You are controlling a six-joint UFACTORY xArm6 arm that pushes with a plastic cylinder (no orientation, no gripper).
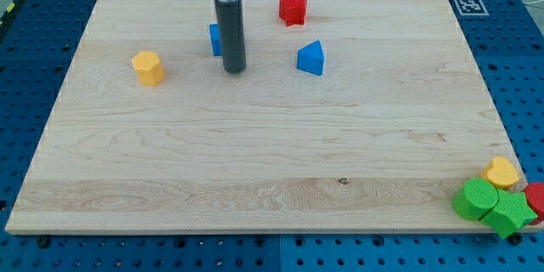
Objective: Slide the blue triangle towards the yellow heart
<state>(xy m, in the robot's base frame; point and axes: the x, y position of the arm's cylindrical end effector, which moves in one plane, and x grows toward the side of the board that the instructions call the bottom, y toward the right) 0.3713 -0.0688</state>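
Note:
The blue triangle [311, 58] lies on the wooden board [255, 153] in the upper middle. The yellow heart [501, 172] sits at the board's bottom right corner, far from the triangle. My tip [235, 70] stands on the board to the left of the blue triangle, apart from it by a clear gap. The rod partly hides a second blue block [215, 40] just behind it, whose shape I cannot make out.
A red star [292, 8] lies above the blue triangle. A yellow hexagon-like block [148, 67] lies at the left. Two green blocks [476, 199] [511, 214] and a red block [535, 197] cluster around the yellow heart at the bottom right corner.

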